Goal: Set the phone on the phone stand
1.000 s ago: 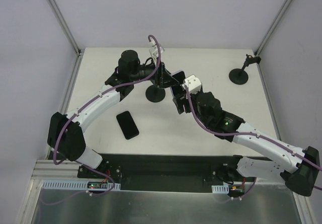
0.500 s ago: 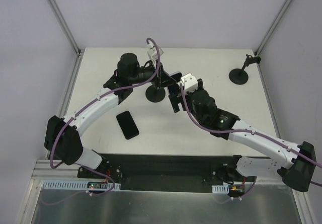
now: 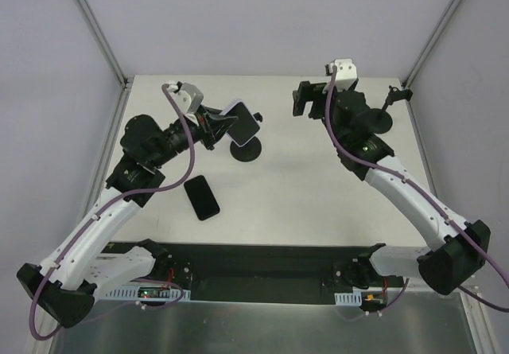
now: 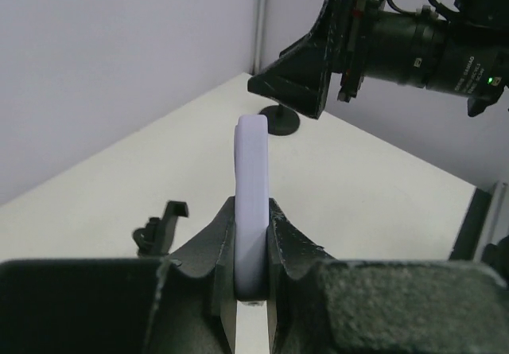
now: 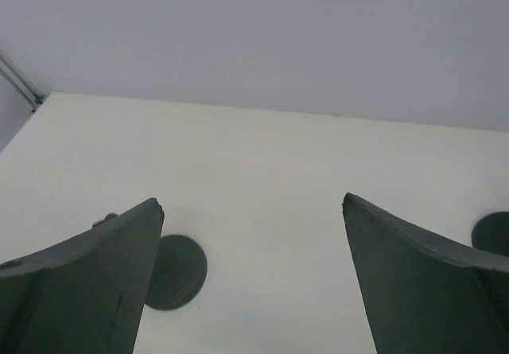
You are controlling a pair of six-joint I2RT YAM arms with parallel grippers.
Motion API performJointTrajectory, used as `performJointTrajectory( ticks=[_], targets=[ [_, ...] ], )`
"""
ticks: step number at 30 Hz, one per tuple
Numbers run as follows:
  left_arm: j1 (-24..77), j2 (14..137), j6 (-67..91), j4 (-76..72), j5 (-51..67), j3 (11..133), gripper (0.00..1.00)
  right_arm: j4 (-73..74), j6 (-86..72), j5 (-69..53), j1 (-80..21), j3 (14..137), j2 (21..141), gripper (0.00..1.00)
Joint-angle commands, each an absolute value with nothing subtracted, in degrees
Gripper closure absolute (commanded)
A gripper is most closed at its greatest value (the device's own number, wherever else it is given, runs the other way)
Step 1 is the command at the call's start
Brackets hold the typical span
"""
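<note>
My left gripper point(image 4: 251, 227) is clamped on the lavender phone point(image 4: 252, 155). Its fingers press the two flat faces near one end, and the rest stands free above them. I judge the phone stiff, slick-sided and moderately heavy, and breakable if dropped. A grip low down across the faces suits it and leaves the free end to meet the cradle.

From above, the phone sits tilted just at 12 o'clock of the phone stand point(image 3: 246, 150) base. It covers the stand's head, so I cannot tell whether they touch.

A black phone point(image 3: 202, 197) lies flat on the table point(image 3: 318, 203) at 7 o'clock of the stand, apart from it. My right gripper point(image 5: 253, 203) hangs spread wide and empty at 2 o'clock, well clear, near a second stand point(image 3: 395, 93). I see nothing blocking the stand.
</note>
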State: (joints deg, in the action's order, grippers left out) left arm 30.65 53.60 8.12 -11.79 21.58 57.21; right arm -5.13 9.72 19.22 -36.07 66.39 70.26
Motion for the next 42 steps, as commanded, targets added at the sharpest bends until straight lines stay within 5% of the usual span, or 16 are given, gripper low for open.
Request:
performJointTrajectory(
  ticks=[1,6,13,23,42],
  targets=[
    [30.06,60.17,-2.10,-7.43,16.98,71.59,1.00,-12.63,7.47,12.33,-32.61,68.30,74.79,0.02],
    [30.15,67.58,-5.63,-3.43,21.01,83.14,1.00,-18.36,12.55,-2.78,-30.50,63.47,78.83,0.12],
    [29.97,68.56,-4.57,-2.55,21.01,78.49,1.00,-19.34,14.77,-21.77,-30.06,65.64,84.89,0.43],
    [27.95,66.10,-4.49,-2.72,19.42,75.06,1.00,-15.65,14.33,-27.77,-30.06,72.86,94.48,0.69],
    [22.15,69.78,-0.09,-4.22,29.79,75.23,1.00,-12.48,16.26,-25.76,-31.55,76.11,98.00,0.71]
  ],
)
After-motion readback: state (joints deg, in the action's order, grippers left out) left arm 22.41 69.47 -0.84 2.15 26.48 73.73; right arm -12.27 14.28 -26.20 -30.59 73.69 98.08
